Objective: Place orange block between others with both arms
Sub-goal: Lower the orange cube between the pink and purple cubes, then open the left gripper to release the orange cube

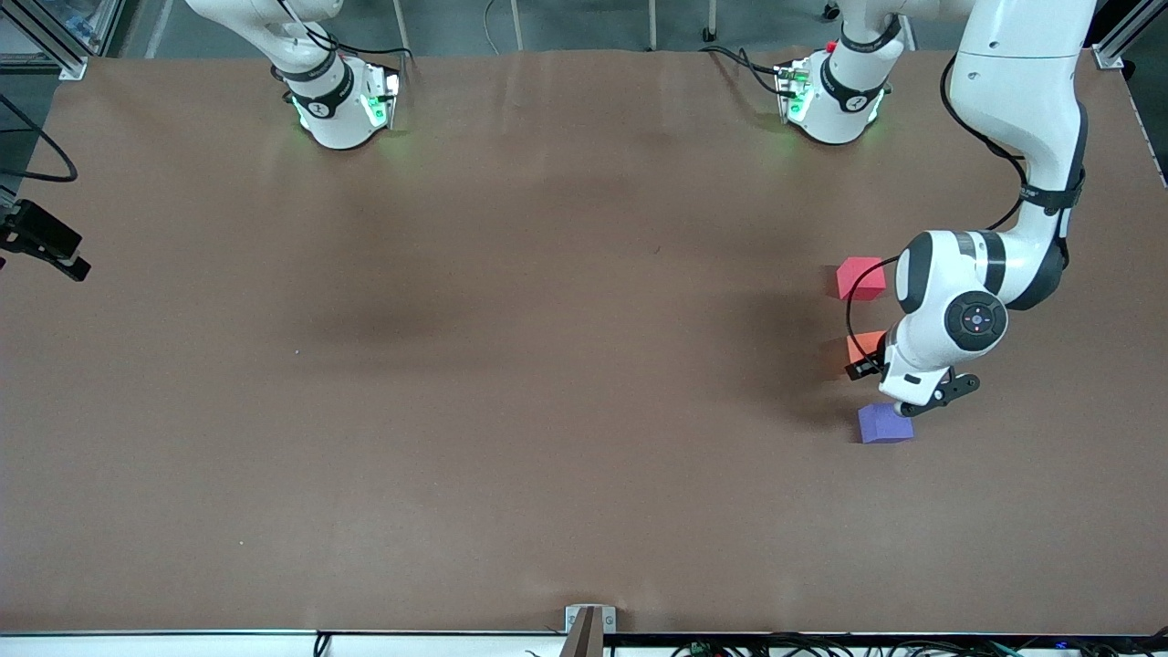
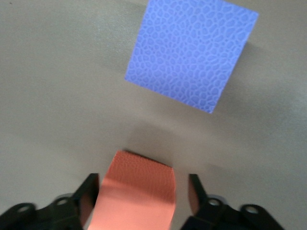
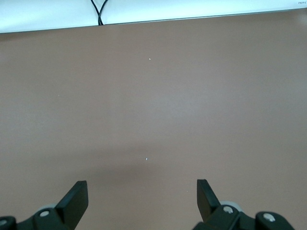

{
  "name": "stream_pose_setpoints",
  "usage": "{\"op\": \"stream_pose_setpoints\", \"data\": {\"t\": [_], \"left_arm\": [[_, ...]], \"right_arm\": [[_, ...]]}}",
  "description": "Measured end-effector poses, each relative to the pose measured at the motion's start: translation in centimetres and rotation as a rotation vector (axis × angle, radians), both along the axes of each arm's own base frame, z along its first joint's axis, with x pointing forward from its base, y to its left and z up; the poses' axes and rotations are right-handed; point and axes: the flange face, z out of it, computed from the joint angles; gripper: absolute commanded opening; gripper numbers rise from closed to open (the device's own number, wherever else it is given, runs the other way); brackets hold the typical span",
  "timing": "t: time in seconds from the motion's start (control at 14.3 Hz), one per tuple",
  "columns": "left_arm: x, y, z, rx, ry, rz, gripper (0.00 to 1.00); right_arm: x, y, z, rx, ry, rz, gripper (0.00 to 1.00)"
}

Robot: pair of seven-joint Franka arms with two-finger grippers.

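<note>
The orange block sits on the brown table between the others. The red-pink cube lies farther from the front camera and the purple-blue cube nearer. My left gripper is low over the orange block and open, with a gap showing between each finger and the block's sides. The purple-blue cube lies just ahead in the left wrist view. My right gripper is open over bare table with nothing between its fingers. It is at the left edge of the front view.
The left arm's white wrist hangs over the row of cubes and hides part of the orange one. Both green-lit bases stand along the table's edge farthest from the front camera. A black camera mount sits at the right arm's end.
</note>
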Motion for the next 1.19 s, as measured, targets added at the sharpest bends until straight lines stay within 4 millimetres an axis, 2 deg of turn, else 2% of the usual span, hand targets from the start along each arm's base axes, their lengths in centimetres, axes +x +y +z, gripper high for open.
{"op": "stream_pose_setpoints", "data": {"t": [0.14, 0.28, 0.7, 0.91, 1.19], "left_arm": [[0.1, -0.3, 0.1, -0.002, -0.005, -0.004, 0.9], [0.3, -0.4, 0.6, -0.005, -0.017, -0.007, 0.96], [0.8, -1.8, 5.2, -0.03, -0.071, -0.026, 0.98], [0.5, -2.4, 5.7, -0.039, -0.063, -0.064, 0.98], [0.4, -2.4, 5.7, -0.047, -0.046, -0.144, 1.0]], "right_arm": [[0.0, 0.0, 0.1, 0.0, -0.003, 0.0, 1.0], [0.0, 0.0, 0.6, -0.001, -0.012, 0.0, 1.0], [0.0, 0.0, 1.1, -0.002, -0.021, 0.0, 1.0], [-0.1, 0.0, 1.1, -0.001, -0.016, 0.0, 1.0], [-0.1, 0.0, 1.0, -0.001, -0.014, 0.0, 1.0]]}}
